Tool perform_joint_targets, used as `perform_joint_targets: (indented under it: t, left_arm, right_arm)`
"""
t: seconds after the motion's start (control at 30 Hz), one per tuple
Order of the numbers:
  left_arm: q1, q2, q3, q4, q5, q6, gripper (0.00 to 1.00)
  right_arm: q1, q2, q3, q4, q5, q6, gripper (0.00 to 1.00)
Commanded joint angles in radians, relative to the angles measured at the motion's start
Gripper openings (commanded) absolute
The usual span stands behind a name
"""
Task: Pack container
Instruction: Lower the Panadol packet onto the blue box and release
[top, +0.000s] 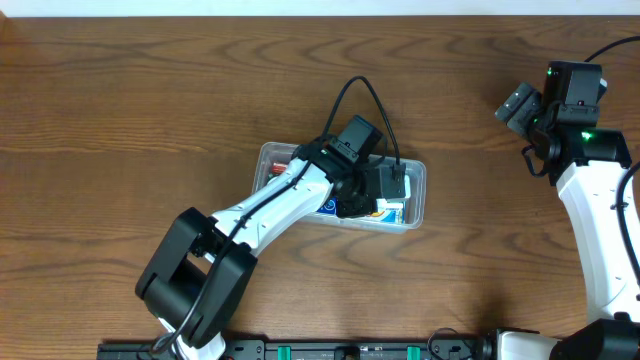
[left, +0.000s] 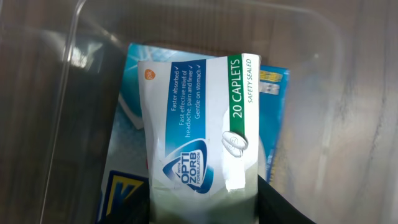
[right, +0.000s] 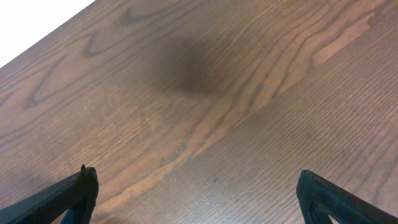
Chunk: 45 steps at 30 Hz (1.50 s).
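Note:
The clear plastic container (top: 412, 205) sits at the table's middle; its wall also shows in the left wrist view (left: 68, 74). My left gripper (top: 362, 192) is inside it, shut on a white and blue caplet box (left: 199, 134) printed "20 CAPLETS". The box is held over a blue printed carton (left: 127, 124) that lies in the container. A red item (top: 279, 167) shows at the container's left end. My right gripper (right: 196, 190) is open and empty over bare wood at the far right of the table, and shows in the overhead view (top: 520, 105).
The wooden table (top: 120, 120) surrounds the container. A black cable (top: 362, 95) loops above the left wrist. The right arm's white link (top: 600, 230) runs down the right edge.

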Motion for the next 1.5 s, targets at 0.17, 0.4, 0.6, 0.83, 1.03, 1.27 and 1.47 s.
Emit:
perform_joint_targets:
  t: [0.17,0.4,0.6,0.83,1.03,1.27,1.47]
  left_arm:
    - [-0.002,0.020,0.006,0.019,0.022,0.014,0.43]
    - [-0.002,0.020,0.006,0.027,0.022,0.014,0.43]
    - [-0.002,0.020,0.006,0.046,0.022,0.014,0.43]
    - [-0.002,0.020,0.006,0.046,0.022,0.014,0.44]
    - [-0.002,0.020,0.006,0.047,0.021,0.014,0.52]
    - [-0.002,0.020,0.006,0.047,0.021,0.014,0.52]
    - [-0.002,0.019,0.006,0.066,0.021,0.014,0.52]
  right_arm:
    - [-0.005,0.000,0.001,-0.001,0.006,-0.013,0.99]
    - [-0.005,0.000,0.001,-0.001,0.006,-0.013,0.99]
    - [-0.005,0.000,0.001,-0.001,0.006,-0.013,0.99]
    - [-0.005,0.000,0.001,-0.001,0.006,-0.013,0.99]
    - [-0.005,0.000,0.001,-0.001,0.006,-0.013,0.99]
    - [-0.005,0.000,0.001,-0.001,0.006,-0.013,0.99]
    - [-0.005,0.000,0.001,-0.001,0.006,-0.013,0.99]
